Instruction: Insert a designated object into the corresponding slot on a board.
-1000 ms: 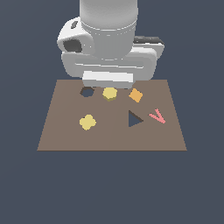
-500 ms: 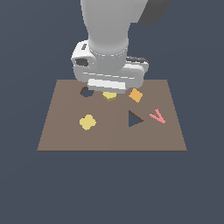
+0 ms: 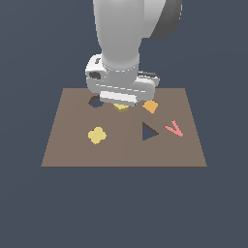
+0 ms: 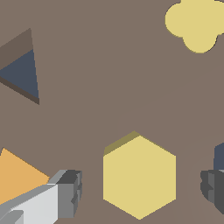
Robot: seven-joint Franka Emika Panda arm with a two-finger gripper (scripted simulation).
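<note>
Looking across at the exterior view, the big white arm is bending low over the far edge of the brown board (image 3: 121, 150), and its wrist housing is hiding most of the small yellow hexagonal block (image 3: 121, 107), of which only a sliver is peeking out beneath it. The gripper (image 3: 119, 102) itself is tucked under that housing here, so its fingers are not showing from this side. Just toward the exterior view's left of the block, the dark hexagonal slot (image 3: 95, 101) is lying partly covered by the arm. An orange square block (image 3: 150, 106) is sitting just toward the exterior view's right of the hexagon. Nearer the camera, a yellow flower-like piece (image 3: 97, 135) is resting on the board, with a dark triangular hole (image 3: 148, 131) and a pink V-shaped piece (image 3: 174, 129) lying further toward the exterior view's right.

Turning to the wrist view, the yellow hexagon (image 4: 140, 176) is lying flat on the board (image 4: 109, 78), directly between the two gripper fingers (image 4: 68, 192). The gripper (image 4: 140, 189) is standing spread wide, with a clear strip of brown board showing on each side of the block, so neither finger is touching it. The orange square (image 4: 19, 179) is showing just beyond one finger, and the triangular hole (image 4: 24, 74) and the flower piece (image 4: 197, 24) are lying well apart from the block.
</note>
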